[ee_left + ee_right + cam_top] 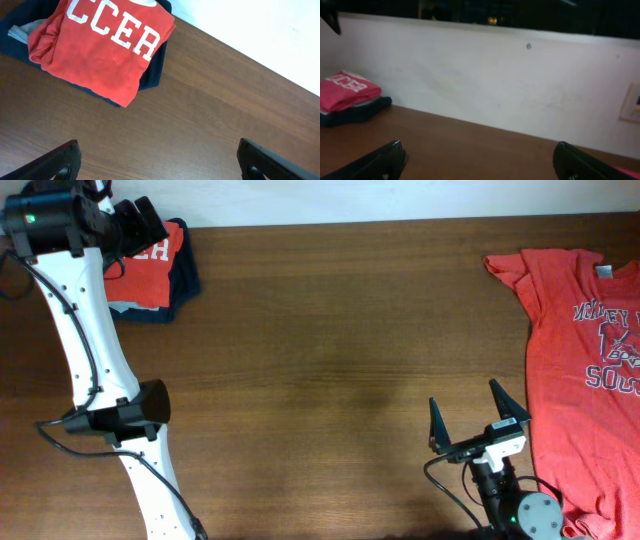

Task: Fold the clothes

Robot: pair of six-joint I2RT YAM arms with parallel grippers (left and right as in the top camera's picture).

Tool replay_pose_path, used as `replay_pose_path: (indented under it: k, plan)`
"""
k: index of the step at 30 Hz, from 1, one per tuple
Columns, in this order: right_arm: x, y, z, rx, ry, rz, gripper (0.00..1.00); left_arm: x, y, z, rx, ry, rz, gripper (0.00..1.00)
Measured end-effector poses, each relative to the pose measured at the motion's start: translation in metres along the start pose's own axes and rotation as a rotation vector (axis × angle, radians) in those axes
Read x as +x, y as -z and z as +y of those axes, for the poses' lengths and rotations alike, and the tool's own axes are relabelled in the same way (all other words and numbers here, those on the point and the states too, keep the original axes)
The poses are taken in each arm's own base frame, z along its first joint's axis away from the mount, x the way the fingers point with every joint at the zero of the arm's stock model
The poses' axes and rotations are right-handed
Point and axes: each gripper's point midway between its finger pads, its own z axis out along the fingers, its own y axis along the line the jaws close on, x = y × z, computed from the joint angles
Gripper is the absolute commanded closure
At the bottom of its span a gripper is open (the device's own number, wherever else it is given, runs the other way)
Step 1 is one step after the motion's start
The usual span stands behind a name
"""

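Toward 10 o'clock on the wooden table, a folded orange-red T-shirt lies on top of a folded navy garment. The navy cloth shows along the stack's 3 and 6 o'clock edges. White block letters reading "CCER" run across the folded shirt in the left wrist view. A bunched fold of cloth sits at its 9 o'clock side.

The white left arm reaches from 7 o'clock up to that stack. The left gripper hangs above bare wood just off the stack's 5 o'clock corner. Its jaws are spread wide, with nothing between them.

At 5 o'clock on the table, the right gripper points toward 12 o'clock. Its jaws also stand wide apart and are empty. Its camera looks across the wood to a white wall.

At 3 o'clock, a second orange-red T-shirt lies spread flat. Its collar is toward 12 o'clock, and one short sleeve reaches out toward 9 o'clock. Its white print faces up, and its far side is cut off by the frame. The right gripper's nearer finger is just beside this shirt's 9 o'clock edge. Whether they touch cannot be told.
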Motion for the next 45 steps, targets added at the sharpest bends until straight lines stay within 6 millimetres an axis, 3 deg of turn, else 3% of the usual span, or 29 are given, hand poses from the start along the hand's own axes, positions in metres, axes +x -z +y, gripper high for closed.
replay_pose_path:
  k: [7, 19, 45]
  plan:
    - [0.037, 0.000, -0.010, 0.055, -0.001, 0.086, 0.02, 0.000, 0.000, 0.000, 0.000, 0.000, 0.000, 0.01]
    - [0.082, 0.008, -0.014, 0.083, -0.014, 0.268, 0.01, 0.000, 0.000, 0.000, 0.000, 0.000, 0.000, 0.01]
    - [0.083, 0.009, -0.015, 0.092, -0.012, 0.271, 0.02, 0.000, 0.000, 0.000, 0.000, 0.000, 0.000, 0.01]
